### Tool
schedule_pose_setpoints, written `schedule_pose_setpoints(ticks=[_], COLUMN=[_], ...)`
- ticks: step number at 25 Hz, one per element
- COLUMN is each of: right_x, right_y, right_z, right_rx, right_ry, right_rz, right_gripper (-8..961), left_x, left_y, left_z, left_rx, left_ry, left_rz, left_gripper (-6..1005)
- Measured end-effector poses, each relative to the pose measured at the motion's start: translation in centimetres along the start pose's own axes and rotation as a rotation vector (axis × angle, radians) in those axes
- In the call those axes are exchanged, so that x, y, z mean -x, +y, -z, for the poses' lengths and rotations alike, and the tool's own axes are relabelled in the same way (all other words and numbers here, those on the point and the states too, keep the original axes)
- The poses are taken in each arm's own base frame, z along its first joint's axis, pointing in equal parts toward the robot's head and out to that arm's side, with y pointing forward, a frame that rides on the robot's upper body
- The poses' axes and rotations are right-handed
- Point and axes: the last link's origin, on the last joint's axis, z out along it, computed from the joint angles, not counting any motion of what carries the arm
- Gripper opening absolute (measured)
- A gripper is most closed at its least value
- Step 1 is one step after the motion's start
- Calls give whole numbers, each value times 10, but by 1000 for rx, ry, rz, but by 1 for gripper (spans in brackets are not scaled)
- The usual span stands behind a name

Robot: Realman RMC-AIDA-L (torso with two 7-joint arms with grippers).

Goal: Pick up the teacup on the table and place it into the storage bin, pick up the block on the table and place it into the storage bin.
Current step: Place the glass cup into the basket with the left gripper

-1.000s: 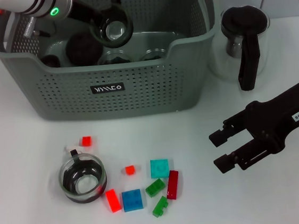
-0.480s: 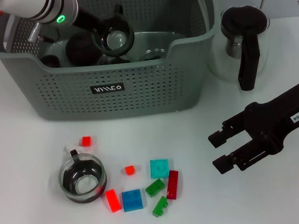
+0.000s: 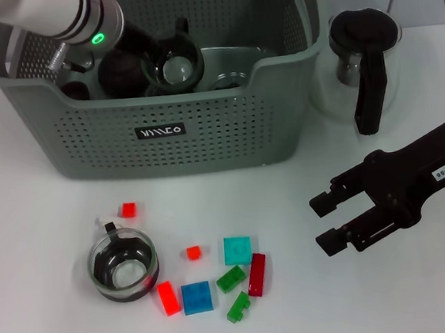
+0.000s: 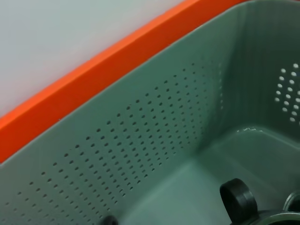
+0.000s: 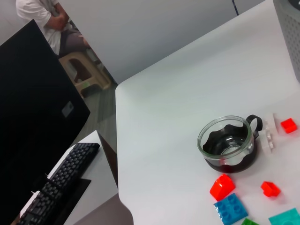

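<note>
- One teacup (image 3: 123,266) sits on the table (image 3: 34,194) in front of the storage bin (image 3: 203,129), handle toward the bin; it is clear glass with a dark base, so probably light, stiff, slippery and breakable.
- A grip across the rim or at the small handle looks safest, with gentle pressure.
- Several blocks lie just beside it: a red block (image 3: 167,298) touching or nearly touching the cup's base, a blue block (image 3: 196,297), a teal block (image 3: 237,250), green and dark red ones. They look light, hard and easy to pinch by their flat sides.
- The left gripper (image 3: 165,59) is down inside the bin, holding another glass cup (image 3: 179,68) low near the floor; the fingers themselves are hidden, so the hold is a judgement.
- The right gripper (image 3: 330,221) hovers over bare table, well apart from the blocks, fingers spread and holding nothing.
</note>
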Motion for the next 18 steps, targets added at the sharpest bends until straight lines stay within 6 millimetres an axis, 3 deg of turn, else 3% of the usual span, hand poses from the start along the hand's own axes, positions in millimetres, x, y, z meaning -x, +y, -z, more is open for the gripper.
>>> schedule_pose_setpoints(ticks=[18], right_x=[1], right_y=[-1], right_z=[0], right_rx=[-8], right_ry=[-5], right_rz=[1], right_gripper=[760], left_x=[0], left_y=[6], left_z=[-2], left_rx=[0], left_ry=[-13], left_rz=[-42], left_gripper=[91])
